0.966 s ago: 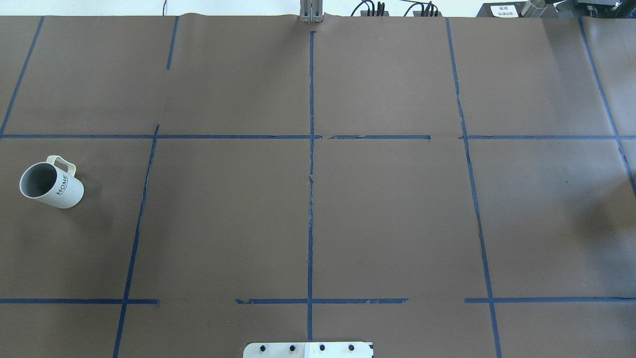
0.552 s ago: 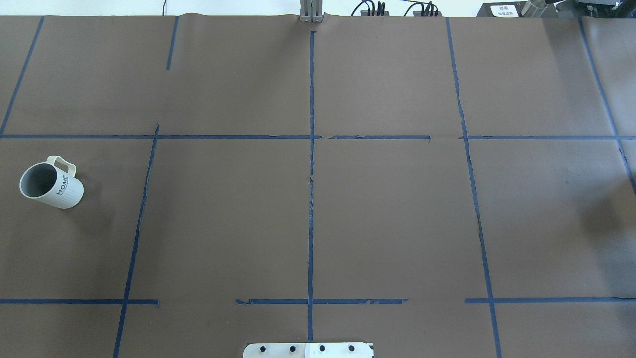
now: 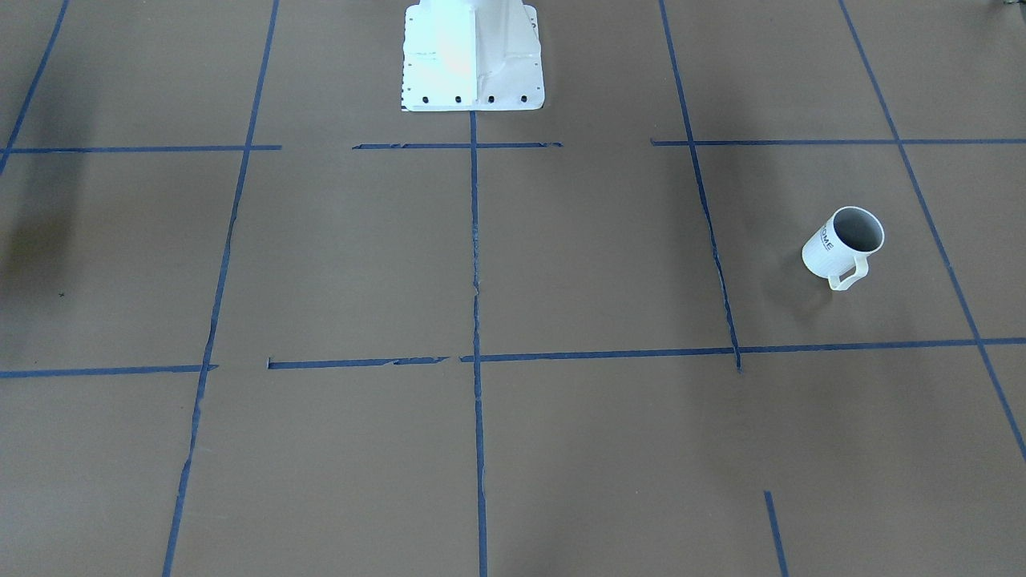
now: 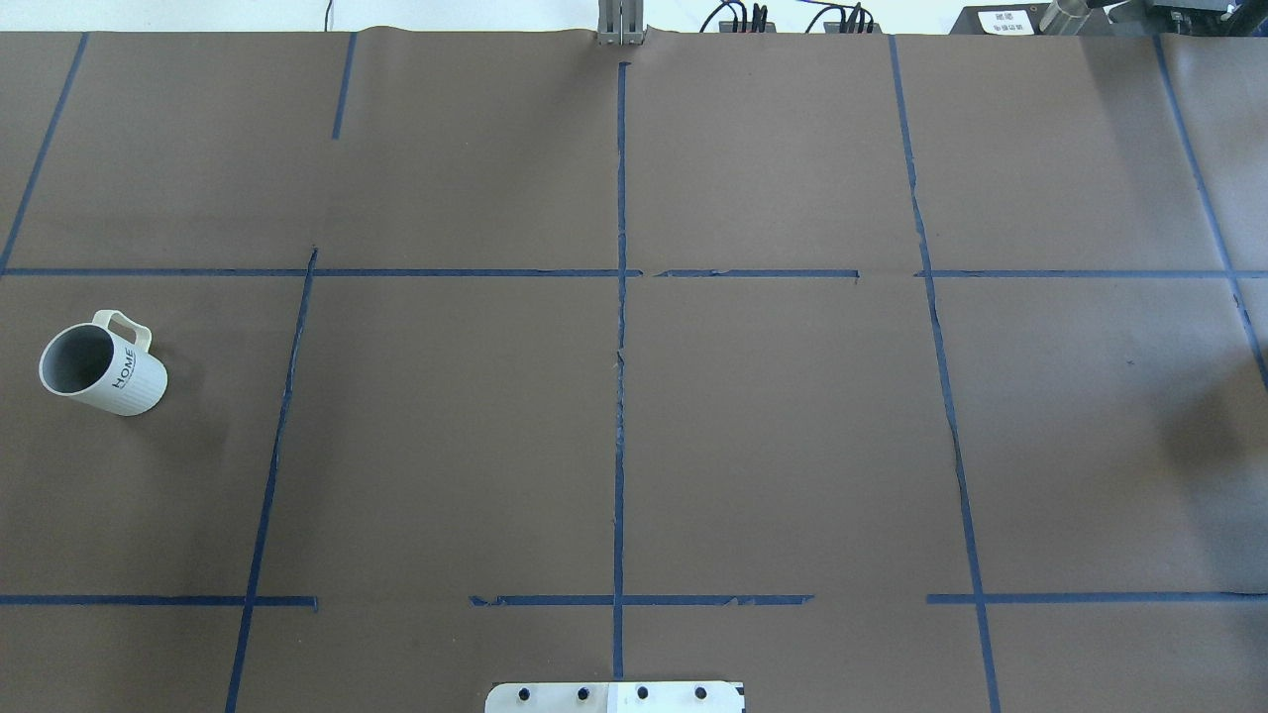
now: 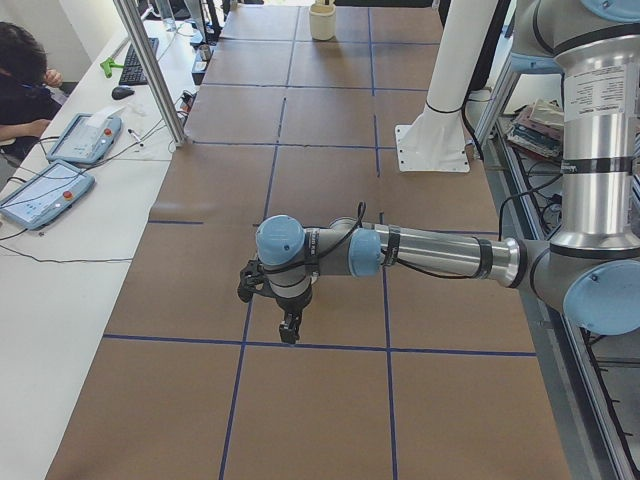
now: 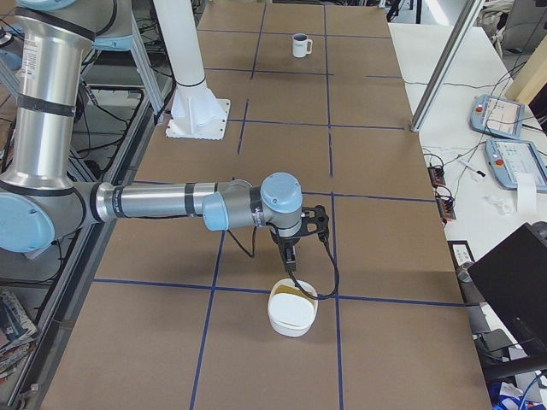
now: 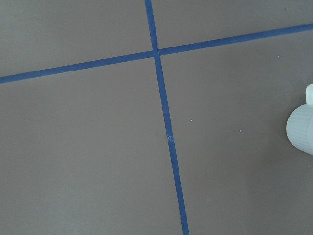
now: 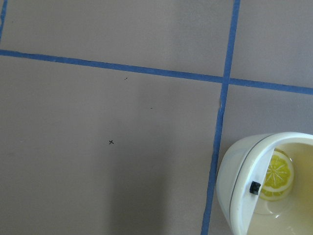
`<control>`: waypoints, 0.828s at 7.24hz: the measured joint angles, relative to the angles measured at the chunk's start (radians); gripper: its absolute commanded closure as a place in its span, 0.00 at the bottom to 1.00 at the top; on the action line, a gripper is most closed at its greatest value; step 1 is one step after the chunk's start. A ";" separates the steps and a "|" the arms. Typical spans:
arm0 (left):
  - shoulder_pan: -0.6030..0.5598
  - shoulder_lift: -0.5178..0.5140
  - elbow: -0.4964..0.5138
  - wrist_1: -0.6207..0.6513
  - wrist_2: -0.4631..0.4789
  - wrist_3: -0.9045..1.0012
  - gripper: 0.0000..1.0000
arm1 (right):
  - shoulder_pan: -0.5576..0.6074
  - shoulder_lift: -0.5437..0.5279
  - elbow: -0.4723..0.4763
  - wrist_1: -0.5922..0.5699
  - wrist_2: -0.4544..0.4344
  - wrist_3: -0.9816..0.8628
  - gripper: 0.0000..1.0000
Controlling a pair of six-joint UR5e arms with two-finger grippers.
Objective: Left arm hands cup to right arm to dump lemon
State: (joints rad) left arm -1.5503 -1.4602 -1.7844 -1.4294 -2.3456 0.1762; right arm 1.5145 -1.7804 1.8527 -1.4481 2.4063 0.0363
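Observation:
The white ribbed cup (image 4: 102,368) with "HOME" lettering stands upright at the table's left, its handle pointing away from the robot. It also shows in the front-facing view (image 3: 843,247), far off in the right side view (image 6: 300,44), and as an edge in the left wrist view (image 7: 302,131). Its inside looks grey and the lemon does not show. My left gripper (image 5: 289,330) hangs well above the table and its arm hides the cup there. My right gripper (image 6: 291,260) hangs well above the table, beside a white bowl. I cannot tell whether either is open or shut.
The white bowl (image 6: 292,309) at the table's right end holds a yellow citrus slice (image 8: 276,174). The white robot base (image 3: 473,56) stands at the middle near edge. Blue tape lines grid the brown table. An operator (image 5: 25,85) and tablets sit beside the table.

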 measured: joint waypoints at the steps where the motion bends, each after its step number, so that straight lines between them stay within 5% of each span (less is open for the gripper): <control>1: 0.000 0.021 -0.003 0.003 0.003 -0.002 0.00 | 0.002 0.000 0.002 0.000 -0.004 -0.004 0.00; 6: 0.002 0.060 -0.010 0.005 0.011 -0.001 0.00 | 0.003 -0.017 0.014 0.001 -0.071 -0.038 0.00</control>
State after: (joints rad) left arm -1.5487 -1.4004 -1.7944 -1.4242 -2.3349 0.1755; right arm 1.5178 -1.7969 1.8664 -1.4471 2.3357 -0.0015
